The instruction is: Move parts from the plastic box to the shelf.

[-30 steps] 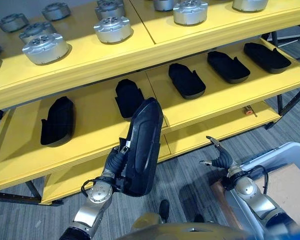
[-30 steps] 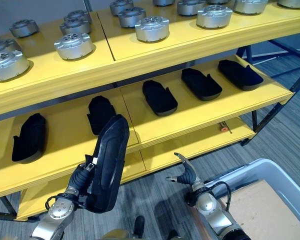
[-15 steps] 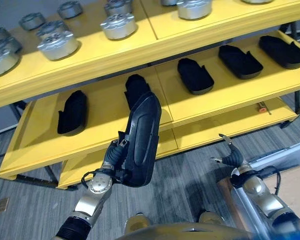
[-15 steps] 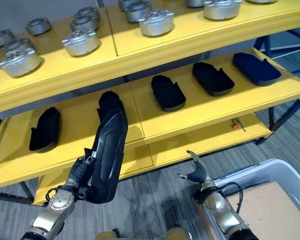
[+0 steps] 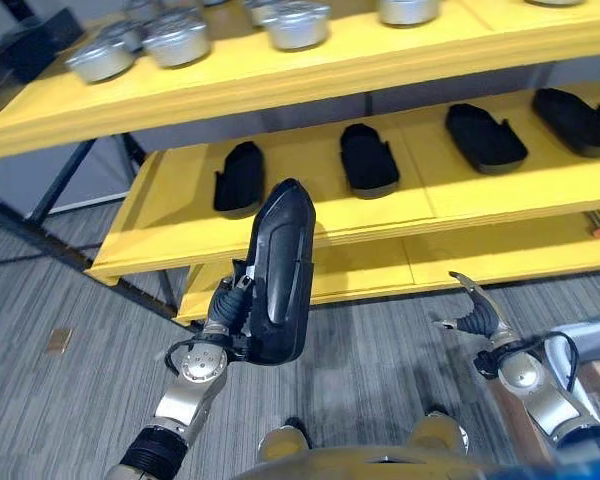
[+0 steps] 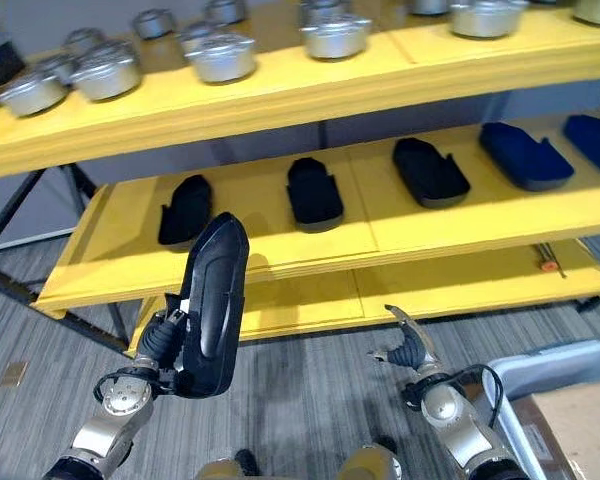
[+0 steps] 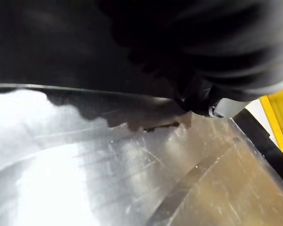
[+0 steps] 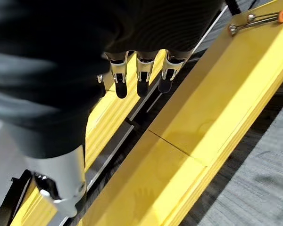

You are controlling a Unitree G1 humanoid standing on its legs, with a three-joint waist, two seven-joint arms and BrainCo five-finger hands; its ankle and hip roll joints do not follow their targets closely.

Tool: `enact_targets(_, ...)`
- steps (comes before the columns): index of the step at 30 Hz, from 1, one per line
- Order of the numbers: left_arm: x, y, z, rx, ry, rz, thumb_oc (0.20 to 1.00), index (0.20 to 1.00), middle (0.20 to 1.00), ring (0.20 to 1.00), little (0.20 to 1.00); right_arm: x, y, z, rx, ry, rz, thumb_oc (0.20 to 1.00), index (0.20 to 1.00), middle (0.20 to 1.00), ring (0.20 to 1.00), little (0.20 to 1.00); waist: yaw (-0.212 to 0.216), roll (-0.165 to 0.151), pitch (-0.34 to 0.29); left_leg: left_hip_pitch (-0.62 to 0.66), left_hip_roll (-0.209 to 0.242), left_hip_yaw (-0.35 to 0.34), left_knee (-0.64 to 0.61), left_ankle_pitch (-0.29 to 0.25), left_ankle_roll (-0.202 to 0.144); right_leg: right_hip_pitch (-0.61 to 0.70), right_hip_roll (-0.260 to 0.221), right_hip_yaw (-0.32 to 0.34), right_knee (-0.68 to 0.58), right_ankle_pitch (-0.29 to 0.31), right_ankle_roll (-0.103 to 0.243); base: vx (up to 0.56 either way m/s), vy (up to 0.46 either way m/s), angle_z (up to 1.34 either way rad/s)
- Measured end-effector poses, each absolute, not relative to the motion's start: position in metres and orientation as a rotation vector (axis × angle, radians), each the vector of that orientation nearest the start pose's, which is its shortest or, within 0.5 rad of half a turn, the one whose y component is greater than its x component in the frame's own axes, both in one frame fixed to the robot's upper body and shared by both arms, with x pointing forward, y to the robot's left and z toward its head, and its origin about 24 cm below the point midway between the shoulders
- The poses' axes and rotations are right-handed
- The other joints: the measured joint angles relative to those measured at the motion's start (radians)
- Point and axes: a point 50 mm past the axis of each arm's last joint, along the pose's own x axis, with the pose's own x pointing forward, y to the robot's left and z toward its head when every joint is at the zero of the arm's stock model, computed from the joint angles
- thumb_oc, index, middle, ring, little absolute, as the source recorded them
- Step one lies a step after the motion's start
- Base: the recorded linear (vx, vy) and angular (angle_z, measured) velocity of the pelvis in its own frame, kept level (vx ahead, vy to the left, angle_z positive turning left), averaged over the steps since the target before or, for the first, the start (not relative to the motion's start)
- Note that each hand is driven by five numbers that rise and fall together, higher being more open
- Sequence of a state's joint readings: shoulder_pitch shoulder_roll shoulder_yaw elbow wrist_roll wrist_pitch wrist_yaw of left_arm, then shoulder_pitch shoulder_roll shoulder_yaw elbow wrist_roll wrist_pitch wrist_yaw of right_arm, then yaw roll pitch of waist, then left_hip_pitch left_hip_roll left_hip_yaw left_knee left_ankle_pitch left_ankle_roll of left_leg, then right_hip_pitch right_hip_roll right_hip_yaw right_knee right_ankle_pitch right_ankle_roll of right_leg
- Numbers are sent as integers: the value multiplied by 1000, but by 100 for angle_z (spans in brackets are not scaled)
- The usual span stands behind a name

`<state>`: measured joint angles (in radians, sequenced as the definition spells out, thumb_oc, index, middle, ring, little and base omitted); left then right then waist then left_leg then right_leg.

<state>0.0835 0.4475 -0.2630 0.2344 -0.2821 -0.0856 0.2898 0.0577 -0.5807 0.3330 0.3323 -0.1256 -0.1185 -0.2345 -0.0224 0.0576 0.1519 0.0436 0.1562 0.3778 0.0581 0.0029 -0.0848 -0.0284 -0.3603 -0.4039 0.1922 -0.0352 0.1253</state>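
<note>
While gripped upright in the left hand [image 5: 230,318] before the yellow shelf [image 5: 280,215], long glossy black part [image 5: 278,272], rounded top, matte black parts [image 6: 314,192] on middle tier, ribbed metal discs [image 6: 220,55] above, right hand [image 5: 475,318] loosely spread, empty.

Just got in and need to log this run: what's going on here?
The robot stands before a yellow shelf carrying a long black part upright in its left hand, short of the middle level, where similar black parts lie in a row. Silver round parts sit on the top level. Its right hand is open and holds nothing, near the plastic box.
</note>
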Motion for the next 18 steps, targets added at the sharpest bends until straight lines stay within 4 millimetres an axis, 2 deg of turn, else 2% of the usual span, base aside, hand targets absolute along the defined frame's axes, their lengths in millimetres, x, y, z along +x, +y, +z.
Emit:
enact_targets(1, 214, 223, -19, 232, 279, 149, 200, 200, 200, 200, 200, 215, -231, -25, -739, 258, 83, 1000, 1000, 1000, 1000, 1000, 12, -21, -13, 23, -36, 1, -29, 6, 16, 29, -7, 19, -50, 12, 2, -1, 258, 24)
enact_targets(3, 213, 237, -13, 253, 252, 175, 200, 200, 200, 200, 200, 215, -223, -28, -704, 256, 80, 1000, 1000, 1000, 1000, 1000, 23, -56, -35, 27, -71, -5, -43, 3, 36, 66, -13, 43, -111, 29, 1, -10, 224, 31)
enact_targets(4, 213, 246, -8, 270, 231, 184, 200, 200, 200, 200, 200, 213, -218, -30, -679, 257, 80, 1000, 1000, 1000, 1000, 1000, 36, -85, -51, 25, -89, -10, -41, -3, 47, 76, -25, 45, -127, 47, -3, -48, 285, 32)
enact_targets(5, 214, 254, -2, 290, 211, 192, 200, 200, 200, 200, 200, 213, -213, -30, -657, 250, 79, 1000, 1000, 1000, 1000, 1000, 46, -97, -49, 23, -101, -16, -37, -9, 56, 79, -36, 53, -127, 90, -9, -59, 270, 32)
enact_targets(6, 214, 259, 1, 297, 205, 201, 200, 200, 200, 200, 200, 210, -212, -33, -643, 256, 78, 1000, 1000, 1000, 1000, 1000, 46, -122, -54, 27, -110, -25, -31, -11, 59, 83, -39, 47, -117, 121, 15, -82, 381, 22)
enact_targets(7, 216, 259, 3, 297, 198, 202, 200, 200, 200, 200, 200, 211, -213, -30, -637, 249, 63, 1000, 1000, 1000, 1000, 1000, 51, -121, -46, 4, -103, -26, 6, -29, 71, 79, -42, 40, -99, 153, 42, -44, 199, 28)
enact_targets(8, 218, 258, 4, 297, 190, 189, 200, 200, 200, 200, 200, 210, -216, -28, -644, 243, 59, 1000, 1000, 1000, 1000, 1000, 50, -117, -38, -11, -98, -29, 24, -50, 71, 79, -45, 30, -89, 159, 35, -73, 309, 27)
enact_targets(10, 221, 255, 7, 294, 167, 170, 200, 200, 200, 200, 200, 212, -218, -26, -655, 235, 60, 1000, 1000, 1000, 1000, 1000, 38, -116, -14, -11, -96, -25, 22, -51, 72, 71, -51, 29, -85, 180, 23, -85, 348, 9)
enact_targets(12, 228, 252, 10, 299, 151, 157, 200, 200, 200, 200, 200, 216, -220, -22, -661, 223, 48, 1000, 1000, 1000, 1000, 1000, 38, -127, 13, -49, -104, -16, 108, -89, 101, 65, -68, 24, -80, 205, 10, -58, 290, -14)
enact_targets(13, 232, 250, 12, 320, 136, 143, 200, 200, 200, 200, 200, 222, -217, -18, -666, 199, 51, 1000, 1000, 1000, 1000, 1000, 36, -126, 26, -61, -104, 4, 149, -125, 112, 48, -76, 17, -78, 263, -15, -54, 350, -21)
enact_targets(14, 235, 249, 14, 328, 127, 129, 200, 200, 200, 200, 200, 225, -216, -15, -667, 187, 52, 1000, 1000, 1000, 1000, 1000, 33, -123, 33, -54, -106, 12, 148, -138, 127, 42, -89, -8, -81, 322, -24, -38, 368, -120)
enact_targets(15, 227, 255, 10, 324, 146, 158, 200, 200, 200, 200, 200, 232, -205, -10, -658, 157, 76, 1000, 1000, 1000, 1000, 1000, 73, -135, 35, -8, -137, 95, 119, -125, 152, -9, -103, -127, -97, 458, -32, -9, 476, -117)
enact_targets(16, 225, 257, 7, 325, 167, 167, 200, 200, 200, 200, 200, 235, -197, -6, -653, 128, 101, 1000, 1000, 1000, 1000, 1000, 71, -137, 40, -5, -139, 120, 117, -146, 174, -13, -134, -205, -87, 489, -69, 70, 362, -137)
enact_targets(17, 226, 252, 6, 307, 172, 162, 200, 200, 200, 200, 200, 236, -197, -6, -665, 138, 123, 1000, 1000, 1000, 1000, 1000, 74, -144, 46, 24, -171, 143, 90, -150, 200, -42, -165, -283, -35, 511, -94, 117, 272, -21)
enact_targets(18, 232, 240, 6, 249, 169, 159, 200, 200, 200, 200, 200, 227, -198, -10, -661, 161, 141, 1000, 1000, 1000, 1000, 1000, 51, -94, 45, 55, -174, 91, 10, -126, 218, -78, -86, -164, 133, 300, 108, 163, 123, 34)
